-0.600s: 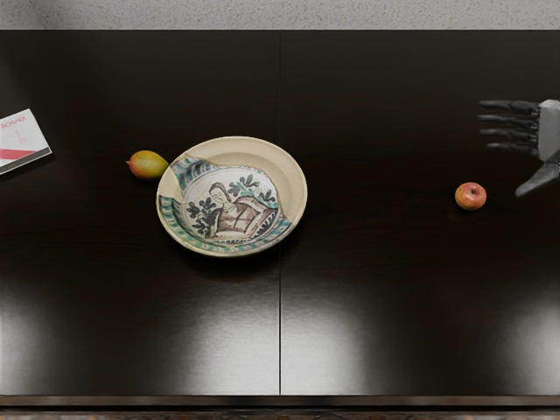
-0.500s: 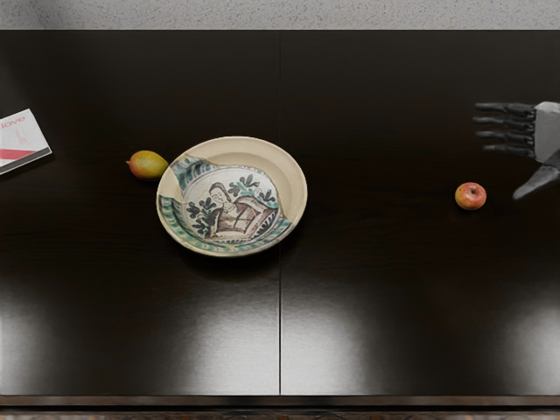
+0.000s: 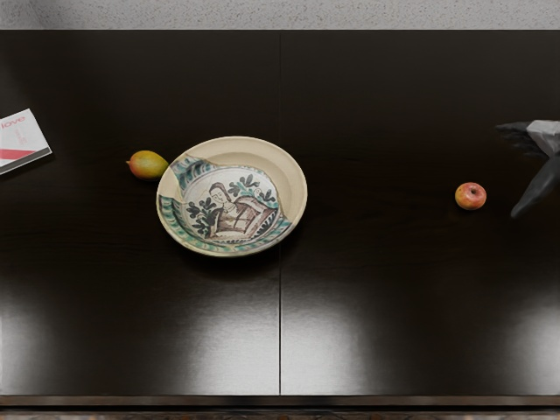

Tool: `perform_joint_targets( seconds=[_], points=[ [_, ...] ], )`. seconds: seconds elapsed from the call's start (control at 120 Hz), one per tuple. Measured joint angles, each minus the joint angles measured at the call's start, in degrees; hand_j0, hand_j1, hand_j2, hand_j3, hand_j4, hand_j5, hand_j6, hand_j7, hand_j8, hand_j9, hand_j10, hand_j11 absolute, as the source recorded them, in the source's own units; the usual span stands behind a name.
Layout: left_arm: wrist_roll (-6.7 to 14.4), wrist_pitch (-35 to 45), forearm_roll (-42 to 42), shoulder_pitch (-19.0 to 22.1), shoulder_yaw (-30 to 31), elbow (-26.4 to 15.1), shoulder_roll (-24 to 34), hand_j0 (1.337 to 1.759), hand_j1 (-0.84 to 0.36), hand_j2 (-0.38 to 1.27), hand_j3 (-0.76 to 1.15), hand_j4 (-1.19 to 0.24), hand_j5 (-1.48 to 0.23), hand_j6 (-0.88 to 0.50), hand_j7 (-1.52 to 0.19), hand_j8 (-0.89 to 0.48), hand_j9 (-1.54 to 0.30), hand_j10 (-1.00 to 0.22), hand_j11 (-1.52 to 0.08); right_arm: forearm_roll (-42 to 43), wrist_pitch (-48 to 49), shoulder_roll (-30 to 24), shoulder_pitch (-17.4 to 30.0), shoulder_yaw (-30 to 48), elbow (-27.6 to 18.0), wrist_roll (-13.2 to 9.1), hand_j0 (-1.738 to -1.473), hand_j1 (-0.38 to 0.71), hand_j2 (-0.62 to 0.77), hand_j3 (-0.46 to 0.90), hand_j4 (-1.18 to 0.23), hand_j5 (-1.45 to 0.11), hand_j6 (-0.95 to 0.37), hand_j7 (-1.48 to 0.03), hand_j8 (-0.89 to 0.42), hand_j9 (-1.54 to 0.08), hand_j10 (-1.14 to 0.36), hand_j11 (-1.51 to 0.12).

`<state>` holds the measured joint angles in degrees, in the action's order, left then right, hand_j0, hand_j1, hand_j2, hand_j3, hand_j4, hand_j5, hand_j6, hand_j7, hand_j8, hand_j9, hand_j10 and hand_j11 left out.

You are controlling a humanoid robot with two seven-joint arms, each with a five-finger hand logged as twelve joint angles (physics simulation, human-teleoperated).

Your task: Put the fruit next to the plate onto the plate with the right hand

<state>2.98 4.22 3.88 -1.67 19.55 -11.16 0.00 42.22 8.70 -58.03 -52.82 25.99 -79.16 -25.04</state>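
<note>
Yellow-orange with a red blush, the mango (image 3: pixel 147 164) lies on the dark table (image 3: pixel 394 289), just beside the painted plate's (image 3: pixel 287 168) left rim. A red apple (image 3: pixel 471 195) sits well to the right, near the right hand (image 3: pixel 544 138), which is cut off at the edge. I cannot tell how open it is.

Your table (image 3: pixel 394 332) reads as dark polished wood, glossy with soft glare patches. The plate (image 3: pixel 284 171) is glazed ceramic, painted, slight sheen. The mango (image 3: pixel 147 164) has smooth satin skin; the apple (image 3: pixel 471 195) is smooth, a bit shinier. The booklet (image 3: pixel 21 140) is matt paper. Your right hand (image 3: pixel 542 144): dark matt plastic, pale grey shell.
</note>
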Motion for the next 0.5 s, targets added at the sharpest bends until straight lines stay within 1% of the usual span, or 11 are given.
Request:
perform_joint_targets(
  seconds=[0.05,0.1,0.175,0.283,0.5],
  points=[
    [0.00,0.00,0.00,0.00,0.00,0.00,0.00,1.658,0.07,0.05,0.00,-0.23,-0.30,-0.23,-0.30,-0.23,-0.30,-0.23,-0.30,4.51,-3.77,1.86,0.26,-0.46,-1.00,-1.79,-1.658,-0.30,-0.01,0.00,-0.05,-0.06,-0.05,-0.06,-0.05,-0.06,-0.05,-0.06],
    [0.00,0.00,0.00,0.00,0.01,0.00,0.00,1.658,0.07,0.05,0.00,-0.23,-0.30,-0.23,-0.30,-0.23,-0.30,-0.23,-0.30,7.26,-6.08,3.24,0.48,-0.77,-1.56,-3.26,-1.658,-0.30,-0.01,0.00,-0.05,-0.05,-0.05,-0.05,-0.05,-0.05,-0.04,-0.05],
    [-0.01,0.00,0.00,0.00,0.01,0.00,0.00,1.658,0.07,0.05,0.00,-0.23,-0.30,-0.23,-0.30,-0.23,-0.30,-0.23,-0.30,10.14,-9.02,5.64,1.47,-1.23,-1.74,-4.57,-1.658,-0.30,-0.01,0.00,-0.05,-0.05,-0.05,-0.05,-0.05,-0.05,-0.05,-0.05],
    [0.00,0.00,0.00,0.00,0.01,0.00,0.00,1.658,0.07,0.05,0.00,-0.23,-0.30,-0.23,-0.30,-0.23,-0.30,-0.23,-0.30,15.15,-13.56,9.42,2.37,-3.11,-0.69,-5.37,-1.658,-0.28,-0.01,0.00,-0.07,-0.08,-0.07,-0.08,-0.07,-0.08,-0.07,-0.08],
    [-0.01,0.00,0.00,0.00,0.00,0.00,0.00,1.658,0.07,0.05,0.00,-0.23,-0.30,-0.23,-0.30,-0.23,-0.30,-0.23,-0.30,19.31,-18.04,12.96,2.78,-5.69,1.63,-5.75,-1.658,-0.17,-0.03,0.00,-0.16,-0.20,-0.16,-0.19,-0.16,-0.20,-0.15,-0.20]
  ],
)
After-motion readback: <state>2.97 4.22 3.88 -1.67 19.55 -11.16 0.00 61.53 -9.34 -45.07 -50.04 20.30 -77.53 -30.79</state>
